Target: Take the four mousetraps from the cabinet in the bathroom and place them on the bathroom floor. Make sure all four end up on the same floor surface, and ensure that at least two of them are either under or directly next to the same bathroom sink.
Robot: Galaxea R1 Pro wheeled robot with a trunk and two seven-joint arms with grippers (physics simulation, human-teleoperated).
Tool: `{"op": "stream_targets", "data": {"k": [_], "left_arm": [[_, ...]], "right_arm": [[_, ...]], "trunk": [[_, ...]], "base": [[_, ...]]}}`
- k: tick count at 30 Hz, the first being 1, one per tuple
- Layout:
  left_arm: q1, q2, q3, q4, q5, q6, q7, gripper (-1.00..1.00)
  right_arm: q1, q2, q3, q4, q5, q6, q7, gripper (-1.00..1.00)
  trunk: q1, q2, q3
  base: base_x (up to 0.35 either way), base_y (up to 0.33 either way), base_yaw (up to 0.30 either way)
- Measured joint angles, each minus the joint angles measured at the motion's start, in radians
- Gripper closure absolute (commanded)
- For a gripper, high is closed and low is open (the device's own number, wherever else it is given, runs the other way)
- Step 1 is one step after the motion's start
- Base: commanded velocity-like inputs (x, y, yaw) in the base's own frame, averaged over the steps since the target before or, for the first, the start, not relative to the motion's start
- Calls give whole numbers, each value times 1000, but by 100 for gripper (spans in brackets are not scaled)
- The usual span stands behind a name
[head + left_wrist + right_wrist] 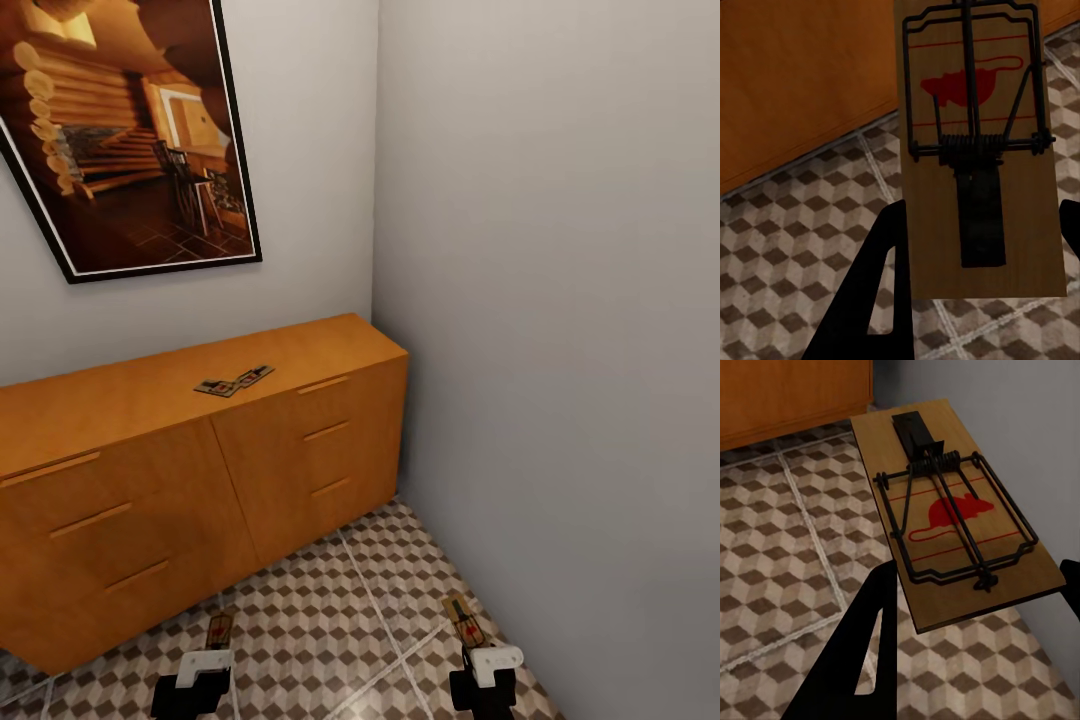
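The orange-brown cabinet (300, 440) stood against the wall in the corner, and on its flat top lay two mousetraps (235, 381), end to end and touching, near the front edge. Below, the cube-patterned bathroom floor (330, 620) carried the cabinet itself, its tiles running up to the base.

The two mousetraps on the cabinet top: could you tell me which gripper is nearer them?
Left. The left gripper is almost straight below the mousetraps; the right gripper sits farther right, by the wall.

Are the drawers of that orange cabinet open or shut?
Shut. In the head view every drawer front of the cabinet sits flush, with no gap or shadow. Two mousetraps lie on its top, not inside.
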Motion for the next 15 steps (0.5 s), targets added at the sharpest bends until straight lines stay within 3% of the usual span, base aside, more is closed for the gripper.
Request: {"op": "stream_targets", "data": {"k": [15], "left_arm": [[0,0,0,0,0,1,-2,100]], "right_arm": [[0,0,0,0,-2,0,-4,100]], "trunk": [[0,0,0]], "base": [[0,0,2]]}}
